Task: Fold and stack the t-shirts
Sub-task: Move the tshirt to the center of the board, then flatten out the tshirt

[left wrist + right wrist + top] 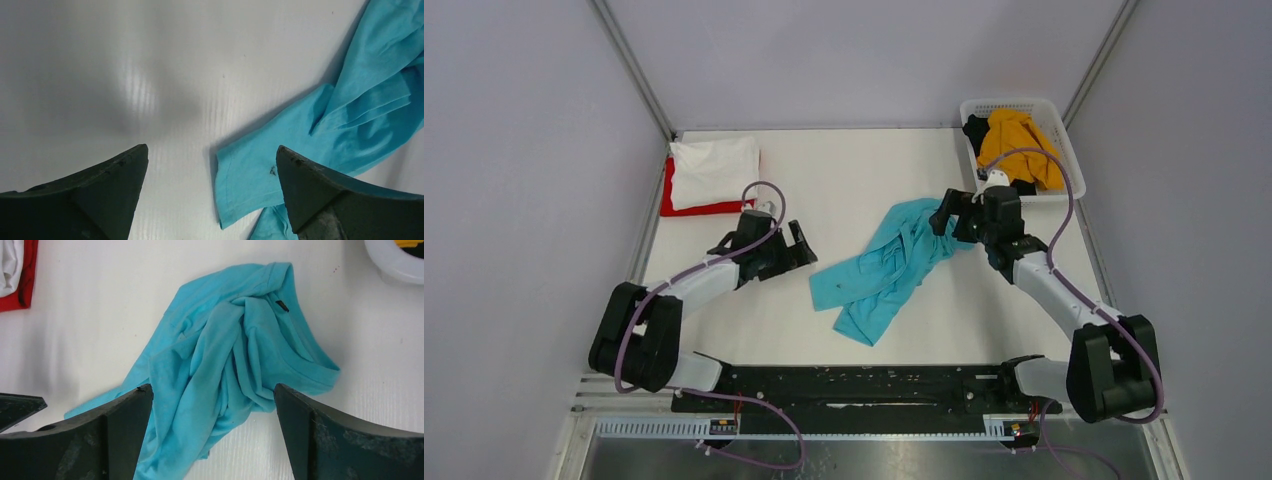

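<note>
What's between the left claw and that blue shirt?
Only bare table separates the left gripper from the teal shirt, clearest in the top view.

We see only an edge of the red t-shirt (694, 209) under the white t-shirt (716, 170), scraps of the black t-shirt (975, 130) under the mustard-yellow t-shirt (1016, 145), and the teal t-shirt (360, 100) cropped by the left wrist view's right edge.

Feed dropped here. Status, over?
Left fingers open, right fingers open, empty. Teal shirt crumpled mid-table, unfolded. White shirt on red shirt, far left. Nothing blocking.
</note>
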Robot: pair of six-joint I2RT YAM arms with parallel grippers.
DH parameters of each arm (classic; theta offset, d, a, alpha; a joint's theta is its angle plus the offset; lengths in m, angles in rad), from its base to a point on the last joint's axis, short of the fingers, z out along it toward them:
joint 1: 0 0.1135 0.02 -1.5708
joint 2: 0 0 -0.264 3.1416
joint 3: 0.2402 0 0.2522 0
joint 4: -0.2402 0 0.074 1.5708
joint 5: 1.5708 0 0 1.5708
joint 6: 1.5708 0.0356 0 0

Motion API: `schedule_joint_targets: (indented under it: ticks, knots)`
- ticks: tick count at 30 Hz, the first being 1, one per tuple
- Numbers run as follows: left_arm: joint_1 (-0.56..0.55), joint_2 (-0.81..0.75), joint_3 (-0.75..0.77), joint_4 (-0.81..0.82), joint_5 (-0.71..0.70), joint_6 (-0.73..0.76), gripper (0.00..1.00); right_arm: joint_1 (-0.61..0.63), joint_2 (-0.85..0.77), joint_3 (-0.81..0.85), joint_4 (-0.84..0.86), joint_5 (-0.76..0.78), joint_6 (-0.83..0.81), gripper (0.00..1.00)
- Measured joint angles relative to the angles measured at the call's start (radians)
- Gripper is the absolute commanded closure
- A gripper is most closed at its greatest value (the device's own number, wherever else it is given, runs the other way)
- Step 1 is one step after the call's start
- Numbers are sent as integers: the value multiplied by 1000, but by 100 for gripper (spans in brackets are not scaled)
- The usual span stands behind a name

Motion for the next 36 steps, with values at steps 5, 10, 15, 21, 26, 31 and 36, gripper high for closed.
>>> schedule_joint_targets:
  ticks: [5,10,15,21,26,31,36]
  knots:
    - [-78,47,11,-2,-2,0,1,31,-56,-49,-16,8,-3,1]
    - [-128,97,36,14,-11,-7,3,83,-119,-98,-43,16,-1,0]
    - [-153,161,83,50,-10,-20,10,112,-174,-118,-90,38,4,0]
    - [-240,188,108,47,-17,-24,11,166,-206,-123,-149,77,15,1]
    - [-354,144,56,48,-59,-40,48,256,-206,-123,-196,111,21,1]
    - [-425,185,65,41,-115,-48,100,328,-195,-123,-229,142,24,0]
    - [-442,188,82,14,-193,-50,100,332,-180,-88,-289,251,23,1]
